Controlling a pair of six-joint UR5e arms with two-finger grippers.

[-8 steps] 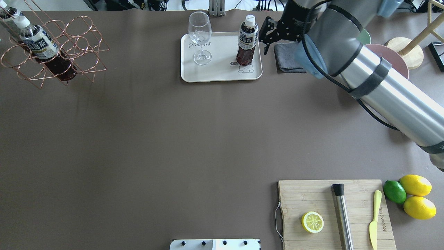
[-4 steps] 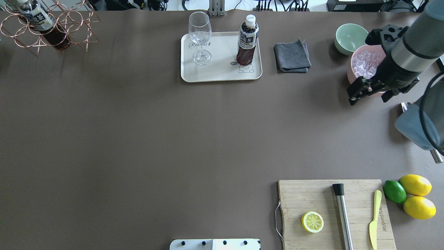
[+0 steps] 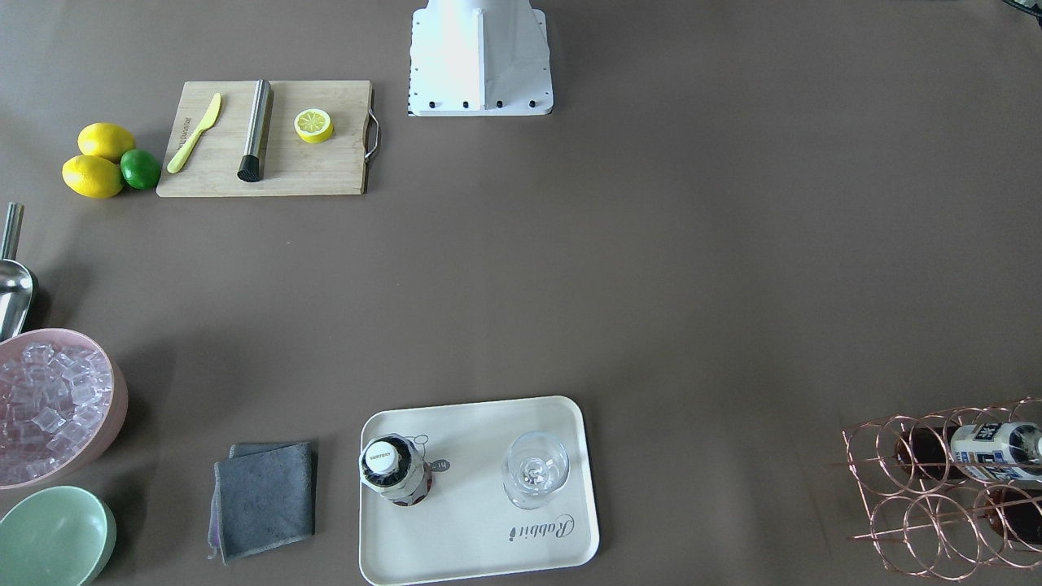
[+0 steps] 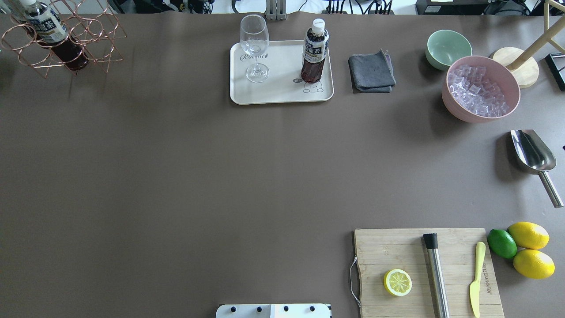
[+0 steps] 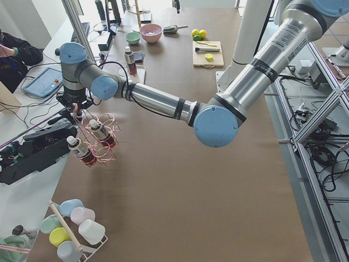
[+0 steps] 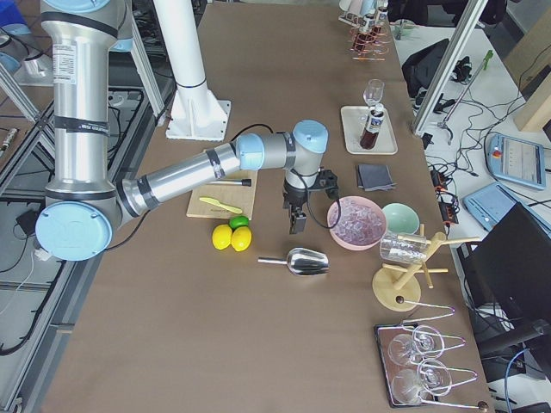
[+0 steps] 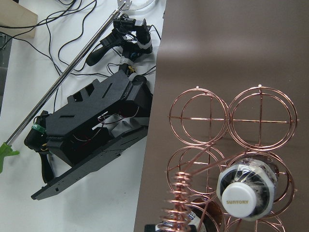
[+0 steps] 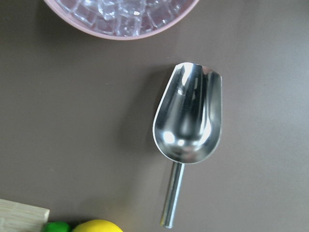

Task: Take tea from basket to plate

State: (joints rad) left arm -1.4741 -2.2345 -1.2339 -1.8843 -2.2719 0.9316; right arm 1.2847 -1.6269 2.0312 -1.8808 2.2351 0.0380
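Tea (image 4: 314, 55) stands upright on plate (image 4: 282, 92), white cap up, just beside the bear drawing. Stemmed glass (image 4: 254, 46) shares the plate, apart from the bottle. Folded grey cloth (image 4: 371, 73) lies just off the plate's edge. Beyond it: green bowl (image 4: 448, 46), pink bowl (image 4: 454, 105) of ice cubes.

Overhead & front views show no arms; only the end views do. L-end view: left gripper (image 5: 76, 106) at top of basket (image 7: 199, 118) wire handle, rack tilted, 2 spare bottles (image 5: 82, 148) in its rings. Fingers nearly closed. R-end view: right gripper (image 6: 295, 222) points down nr shiny steel scoop (image 8: 189, 121); its fingers wide open. L wrist cam reads SUNTORY on a cap.
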